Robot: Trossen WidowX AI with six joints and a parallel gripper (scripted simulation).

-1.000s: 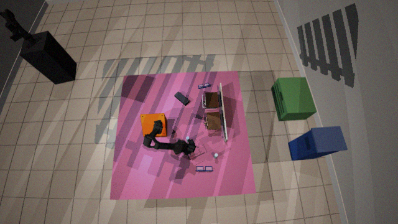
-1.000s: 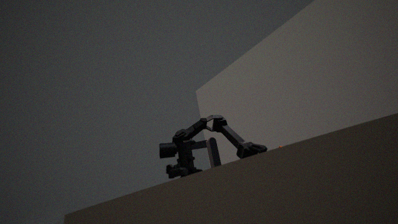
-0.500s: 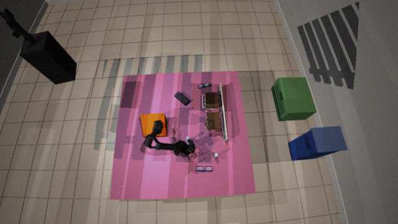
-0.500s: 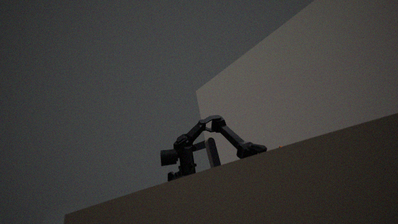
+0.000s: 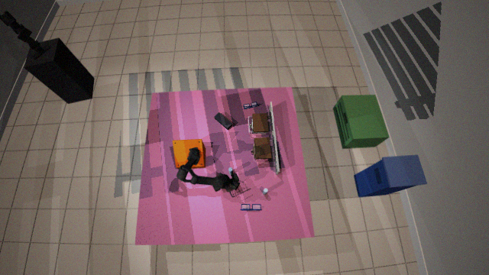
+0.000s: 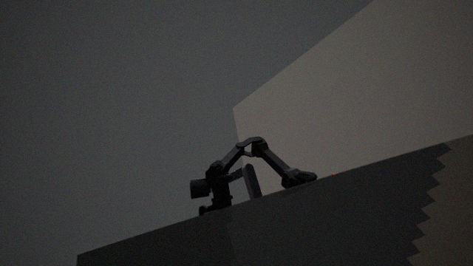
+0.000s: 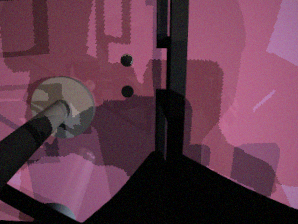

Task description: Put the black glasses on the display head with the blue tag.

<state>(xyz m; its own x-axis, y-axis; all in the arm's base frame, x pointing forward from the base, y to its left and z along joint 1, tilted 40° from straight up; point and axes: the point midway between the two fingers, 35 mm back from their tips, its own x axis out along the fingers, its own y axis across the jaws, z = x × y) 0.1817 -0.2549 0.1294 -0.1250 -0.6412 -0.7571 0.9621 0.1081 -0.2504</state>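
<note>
My gripper (image 5: 237, 186) is shut on the black glasses (image 5: 241, 192), a thin dark wire outline below and right of the fingers in the top view, held over the pink mat. In the wrist view the fingers show as dark upright bars; the glasses are hard to make out there. Two display heads with brown tops (image 5: 260, 122) (image 5: 263, 148) stand side by side, above and right of the gripper in the top view. The upper one has a pale outline at its front. Their tags cannot be read, so I cannot tell which is blue. The exterior view does not show the heads.
A long pale panel (image 5: 274, 137) stands behind the heads. Blue-framed glasses (image 5: 250, 207) (image 5: 251, 105) lie on either side. Two small pale-topped things (image 5: 230, 169) (image 5: 265, 190) stand near the gripper. A dark case (image 5: 223, 121) and an orange block (image 5: 189, 147) are on the mat (image 5: 172, 229).
</note>
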